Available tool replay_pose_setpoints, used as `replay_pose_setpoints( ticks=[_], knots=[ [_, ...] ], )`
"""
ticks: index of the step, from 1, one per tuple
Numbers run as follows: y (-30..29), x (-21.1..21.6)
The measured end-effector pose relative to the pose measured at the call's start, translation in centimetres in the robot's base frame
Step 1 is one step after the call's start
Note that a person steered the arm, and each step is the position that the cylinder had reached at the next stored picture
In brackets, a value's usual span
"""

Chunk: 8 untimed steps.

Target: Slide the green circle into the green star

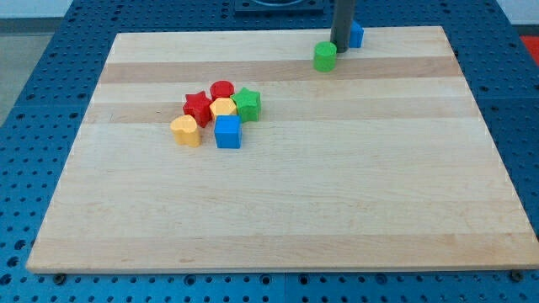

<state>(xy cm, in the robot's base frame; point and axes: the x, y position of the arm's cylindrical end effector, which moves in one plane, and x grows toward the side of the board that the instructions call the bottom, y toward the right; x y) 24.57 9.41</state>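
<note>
The green circle [325, 56] sits near the view's top, right of centre on the wooden board [278, 210]. My tip [340, 47] is just to its upper right, close to touching it; the dark rod rises out of the view's top. The green star [248, 103] lies to the lower left of the circle, at the right end of a cluster of blocks. A blue block [356, 34] shows partly behind the rod.
The cluster holds a red star [197, 107], a red circle [221, 89], a yellow block [223, 108], a yellow heart-like block [185, 130] and a blue cube [227, 132]. The blue block sits near the board's top edge.
</note>
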Motion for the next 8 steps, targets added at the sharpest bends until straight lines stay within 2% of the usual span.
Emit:
replay_pose_setpoints(
  ticks=[1, 4, 5, 6, 7, 8],
  knots=[
    [-1.0, 2.7],
    [-3.2, 3.1],
    [-7.0, 3.6],
    [-8.8, 6.4],
    [-6.4, 8.7],
    [-6.4, 9.9]
  ],
)
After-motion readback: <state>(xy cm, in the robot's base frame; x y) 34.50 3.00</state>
